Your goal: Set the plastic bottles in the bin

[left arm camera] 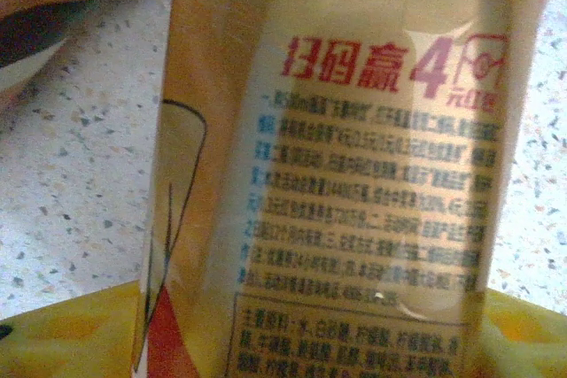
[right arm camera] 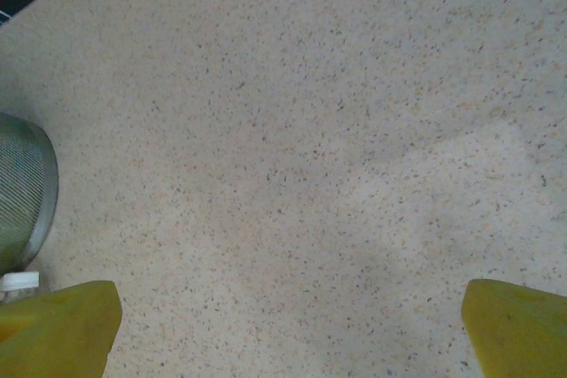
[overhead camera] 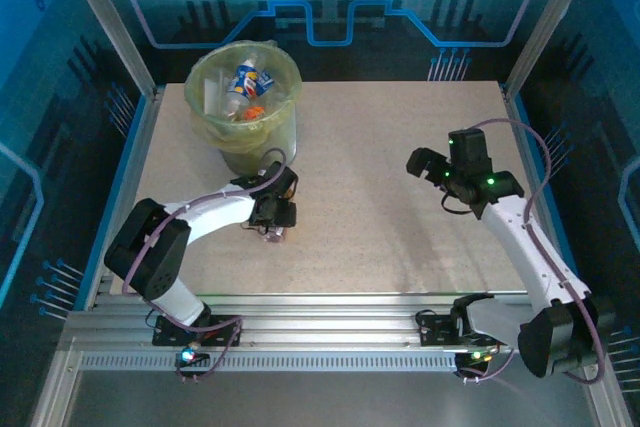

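Beside round translucent bin (overhead camera: 243, 107), left gripper (overhead camera: 274, 225) straddles label-wrapped bottle (left arm camera: 354, 174), clamp unclear; right gripper (right arm camera: 288, 343) wide apart over speckled tabletop (right arm camera: 310, 130).

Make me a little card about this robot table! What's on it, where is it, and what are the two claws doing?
bin: back left of the table, yellow-green liner
bottles in bin: several, with blue, white and orange bits showing
bottle on table: yellow label with red writing, between the left gripper's fingers
left gripper: low, just in front of the bin; a firm grip can't be told
right gripper: open, holding nothing, over bare table
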Robot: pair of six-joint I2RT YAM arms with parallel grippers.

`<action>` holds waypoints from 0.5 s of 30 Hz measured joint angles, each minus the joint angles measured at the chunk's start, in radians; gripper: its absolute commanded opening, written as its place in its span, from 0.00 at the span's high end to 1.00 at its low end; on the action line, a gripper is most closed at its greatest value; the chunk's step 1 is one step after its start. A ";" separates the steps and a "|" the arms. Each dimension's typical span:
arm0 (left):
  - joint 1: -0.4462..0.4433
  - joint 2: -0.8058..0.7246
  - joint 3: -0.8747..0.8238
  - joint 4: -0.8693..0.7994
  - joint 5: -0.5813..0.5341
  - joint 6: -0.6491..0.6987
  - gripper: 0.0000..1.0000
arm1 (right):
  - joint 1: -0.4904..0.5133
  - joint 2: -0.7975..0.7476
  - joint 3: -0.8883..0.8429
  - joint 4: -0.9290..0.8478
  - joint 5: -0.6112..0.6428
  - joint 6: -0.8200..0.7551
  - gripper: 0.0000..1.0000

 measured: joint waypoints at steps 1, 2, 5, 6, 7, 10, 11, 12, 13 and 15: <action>-0.006 0.000 0.003 -0.001 0.003 -0.002 0.41 | 0.011 0.011 0.000 0.000 0.003 0.000 0.00; -0.013 0.000 0.006 0.000 0.005 -0.005 0.41 | 0.022 0.022 0.000 0.000 0.007 0.000 0.00; -0.035 -0.003 0.024 0.000 0.013 -0.015 0.41 | 0.057 0.059 0.000 -0.004 0.026 -0.001 0.00; -0.043 -0.007 0.031 0.000 0.015 -0.017 0.41 | 0.069 0.072 0.000 -0.006 0.032 -0.001 0.00; -0.052 -0.014 0.037 -0.001 0.016 -0.017 0.41 | 0.081 0.087 0.001 -0.008 0.039 -0.001 0.00; -0.074 -0.053 0.059 0.000 0.027 -0.017 0.42 | 0.109 0.130 0.010 -0.013 0.050 -0.001 0.00; -0.079 -0.068 0.066 0.001 0.031 -0.017 0.43 | 0.116 0.142 0.014 -0.015 0.052 -0.002 0.00; -0.085 -0.091 0.077 0.003 0.036 -0.017 0.44 | 0.125 0.155 0.021 -0.015 0.054 -0.002 0.00; -0.087 -0.111 0.085 0.008 0.042 -0.017 0.44 | 0.133 0.169 0.029 -0.016 0.056 -0.002 0.00; -0.092 -0.153 0.106 0.019 0.054 -0.016 0.45 | 0.150 0.189 0.042 -0.016 0.063 -0.002 0.00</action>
